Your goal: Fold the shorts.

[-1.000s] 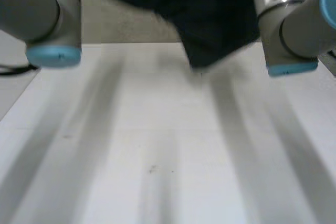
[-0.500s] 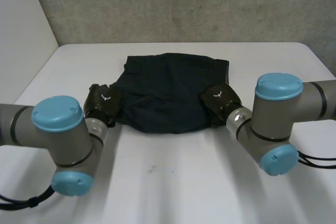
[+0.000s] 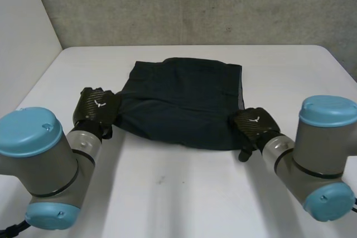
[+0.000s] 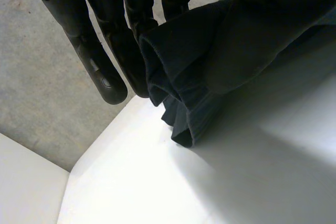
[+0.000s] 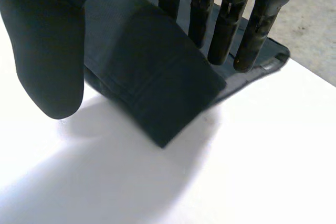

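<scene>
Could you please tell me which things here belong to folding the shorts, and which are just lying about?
For the job: shorts; left hand at their near left corner; right hand at their near right corner.
Merely there: table; wall behind it.

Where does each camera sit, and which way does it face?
Head: behind the arms, looking down at table and shorts; shows both arms, left hand, right hand.
Left wrist: on the left arm, looking along its hand at a shorts edge.
Right wrist: on the right arm, looking along its hand at a shorts corner.
Shared: all see shorts and table.
</scene>
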